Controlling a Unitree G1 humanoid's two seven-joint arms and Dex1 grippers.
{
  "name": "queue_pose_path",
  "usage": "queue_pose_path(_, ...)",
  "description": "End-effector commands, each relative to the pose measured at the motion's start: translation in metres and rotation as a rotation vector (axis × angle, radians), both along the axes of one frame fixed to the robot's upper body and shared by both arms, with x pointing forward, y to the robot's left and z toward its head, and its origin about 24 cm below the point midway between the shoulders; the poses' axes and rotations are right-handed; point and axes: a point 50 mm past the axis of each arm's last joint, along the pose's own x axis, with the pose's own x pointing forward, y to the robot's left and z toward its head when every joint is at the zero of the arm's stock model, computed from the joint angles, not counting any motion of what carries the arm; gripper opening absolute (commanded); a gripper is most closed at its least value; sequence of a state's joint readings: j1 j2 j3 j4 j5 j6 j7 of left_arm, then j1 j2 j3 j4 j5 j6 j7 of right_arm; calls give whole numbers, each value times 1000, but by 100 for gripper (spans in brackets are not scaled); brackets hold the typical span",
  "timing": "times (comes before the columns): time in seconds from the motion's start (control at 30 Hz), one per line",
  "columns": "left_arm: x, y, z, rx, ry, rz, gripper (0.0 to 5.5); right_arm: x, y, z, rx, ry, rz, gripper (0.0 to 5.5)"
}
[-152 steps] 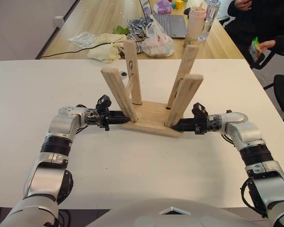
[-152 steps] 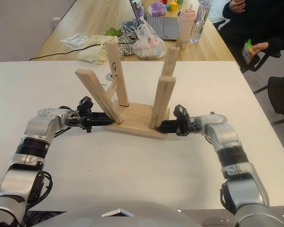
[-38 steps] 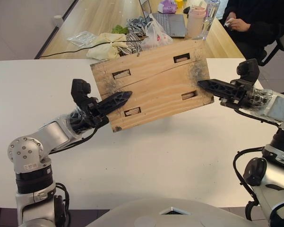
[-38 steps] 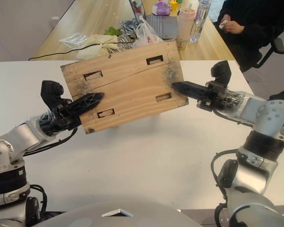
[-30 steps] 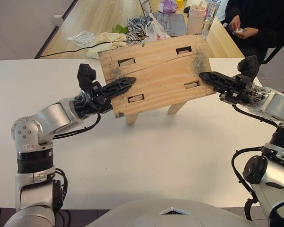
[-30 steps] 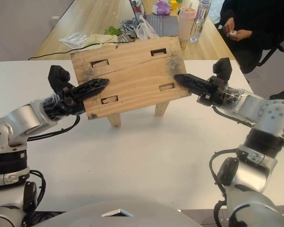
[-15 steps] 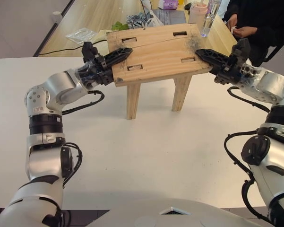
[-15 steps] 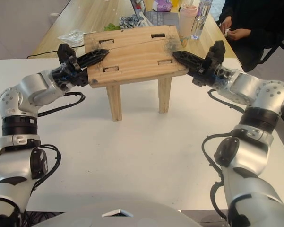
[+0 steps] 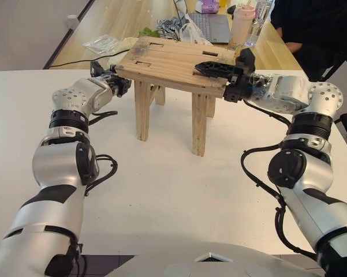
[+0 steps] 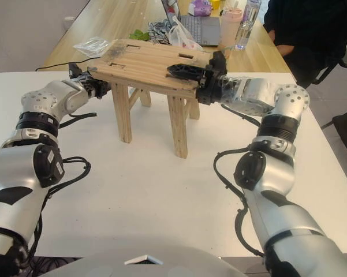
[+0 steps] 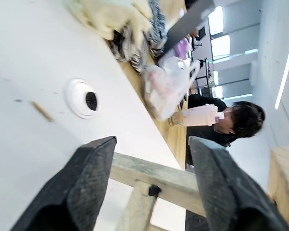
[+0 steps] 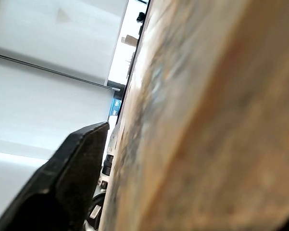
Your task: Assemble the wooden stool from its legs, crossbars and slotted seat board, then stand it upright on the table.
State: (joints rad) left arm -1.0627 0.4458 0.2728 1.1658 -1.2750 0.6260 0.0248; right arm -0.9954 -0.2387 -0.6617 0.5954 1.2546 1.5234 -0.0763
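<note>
The assembled wooden stool [image 9: 172, 57] stands upright on the white table [image 9: 161, 190], slotted seat board on top and its legs [image 9: 199, 124] on the tabletop. My right gripper [image 9: 204, 71] is at the seat's right edge, upper finger [image 9: 211, 67] lying on the seat top, opening around the board; in the right wrist view the board [image 12: 207, 120] runs close beside one finger [image 12: 72, 183]. My left gripper [image 9: 121, 85] is just under the seat's left corner, open, nothing between its fingers [image 11: 86, 187]. A crossbar [image 11: 154, 175] shows beyond them.
A cable grommet [image 11: 84, 98] is set in the white table behind the stool. A second wooden table [image 9: 121, 23] at the back carries cloths, a plastic bag [image 9: 193, 36], a laptop and bottles. A person sits at its far right.
The stool was lifted from upside down, turned over and now stands on its legs. My left gripper has let go of the seat; the right is letting go of its edge.
</note>
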Motion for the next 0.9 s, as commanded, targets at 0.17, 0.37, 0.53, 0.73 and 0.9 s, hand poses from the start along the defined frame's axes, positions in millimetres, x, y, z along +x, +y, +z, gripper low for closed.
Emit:
queue_pose_path(0.17, -1, 32, 17, 5, -215, 127, 355, -8, -26, -1, 90, -136, -155, 394)
queue_pose_path(0.37, -23, 59, -13, 269, -293, 221, 307, -24, -38, -8, 16, -348, -300, 398)
queue_pose_path(0.53, -56, 53, -56, 549, -277, 210, 229, -32, -39, -37, -208, -471, -469, 334)
queue_pose_path(0.73, -101, 22, -105, 828, -250, 106, 142, -42, -58, -122, -673, -317, -900, 235)
queue_pose_path(0.9, -116, -6, -116, 835, -242, 129, 67, -68, -30, -148, -852, -411, -898, 148)
